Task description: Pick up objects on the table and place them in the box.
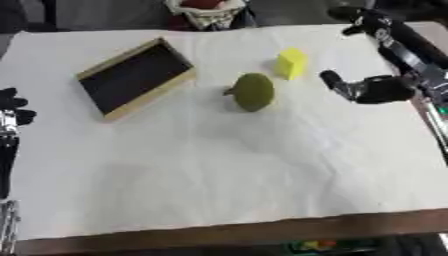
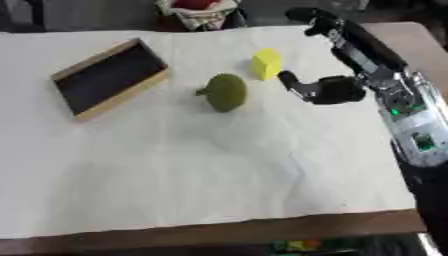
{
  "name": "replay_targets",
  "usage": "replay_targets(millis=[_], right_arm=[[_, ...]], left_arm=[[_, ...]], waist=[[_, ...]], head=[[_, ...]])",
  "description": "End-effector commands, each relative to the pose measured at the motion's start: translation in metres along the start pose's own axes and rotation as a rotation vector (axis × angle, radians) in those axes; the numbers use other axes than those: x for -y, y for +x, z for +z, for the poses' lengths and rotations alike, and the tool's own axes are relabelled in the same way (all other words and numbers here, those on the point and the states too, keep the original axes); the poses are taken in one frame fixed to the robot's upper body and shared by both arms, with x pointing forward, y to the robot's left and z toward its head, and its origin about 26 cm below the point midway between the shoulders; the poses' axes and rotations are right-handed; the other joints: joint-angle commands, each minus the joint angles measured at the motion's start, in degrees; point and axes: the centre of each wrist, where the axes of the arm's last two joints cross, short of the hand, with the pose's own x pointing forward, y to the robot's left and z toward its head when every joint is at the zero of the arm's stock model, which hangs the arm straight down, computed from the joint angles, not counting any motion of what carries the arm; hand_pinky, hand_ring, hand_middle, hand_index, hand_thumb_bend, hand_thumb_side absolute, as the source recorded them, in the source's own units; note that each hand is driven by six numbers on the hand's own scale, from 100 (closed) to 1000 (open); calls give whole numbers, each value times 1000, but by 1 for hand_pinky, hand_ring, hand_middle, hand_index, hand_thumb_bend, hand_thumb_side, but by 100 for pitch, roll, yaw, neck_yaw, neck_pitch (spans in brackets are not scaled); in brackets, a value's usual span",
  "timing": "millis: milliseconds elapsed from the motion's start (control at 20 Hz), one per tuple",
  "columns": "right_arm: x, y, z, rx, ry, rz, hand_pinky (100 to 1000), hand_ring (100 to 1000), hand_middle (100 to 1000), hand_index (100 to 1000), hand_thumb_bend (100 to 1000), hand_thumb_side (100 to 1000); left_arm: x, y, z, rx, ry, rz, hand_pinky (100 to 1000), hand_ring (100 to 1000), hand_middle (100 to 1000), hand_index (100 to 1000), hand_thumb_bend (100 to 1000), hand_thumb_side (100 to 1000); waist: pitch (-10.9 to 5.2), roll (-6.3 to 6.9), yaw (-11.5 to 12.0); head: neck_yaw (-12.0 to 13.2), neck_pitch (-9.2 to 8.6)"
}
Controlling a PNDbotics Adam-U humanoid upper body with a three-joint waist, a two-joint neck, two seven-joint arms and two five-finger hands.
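The right hand hovers open, grasping nothing, beside the yellow block. A green pear lies between block and empty box; the left hand shows at the worktop's left edge, state unclear

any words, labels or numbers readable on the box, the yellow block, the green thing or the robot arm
None can be read.
box: plain dark inside, tan rim, no text.
yellow block: no marks visible.
green pear-shaped thing: no label.
right hand and its arm: only small green lights, no legible writing.
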Motion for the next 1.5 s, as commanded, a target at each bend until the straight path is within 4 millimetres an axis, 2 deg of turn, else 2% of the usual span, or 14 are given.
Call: replay_targets(millis=[50,250,600,750,800,1000,1500], right_arm=[[22,-12,-6,-6,100,57,863,986,951,1000,307,410],[33,-33,-22,-62,247,106,872,985,954,1000,339,468],[36,-69,-35,-181,370,161,884,979,959,1000,388,500],[33,-77,-41,-201,394,182,887,978,960,1000,381,507],[32,-79,-42,-206,402,189,890,978,962,1000,411,505],[29,-85,-50,-236,429,219,893,976,963,1000,430,506],[12,-100,-54,-312,430,222,888,966,958,1000,415,505]], left_arm=[[-2,5,-3,21,-13,-2,663,589,595,756,100,705],[-1,4,-3,21,-21,-4,663,589,594,756,100,706],[0,5,-3,26,-33,-3,663,588,594,756,100,705],[1,5,-4,28,-38,0,663,588,594,756,100,705],[1,6,-4,29,-39,0,663,588,594,756,100,704],[2,6,-4,30,-43,1,663,588,594,757,100,705],[2,6,-4,32,-48,3,663,588,593,757,100,706]], waist=[[-102,-10,34],[-102,-36,109],[-86,-38,237],[-83,-33,274],[-81,-31,281],[-77,-23,311],[-56,-12,331]], head=[[-63,27],[-122,27],[-151,27],[-160,27],[-162,27],[-180,27],[-190,27]])
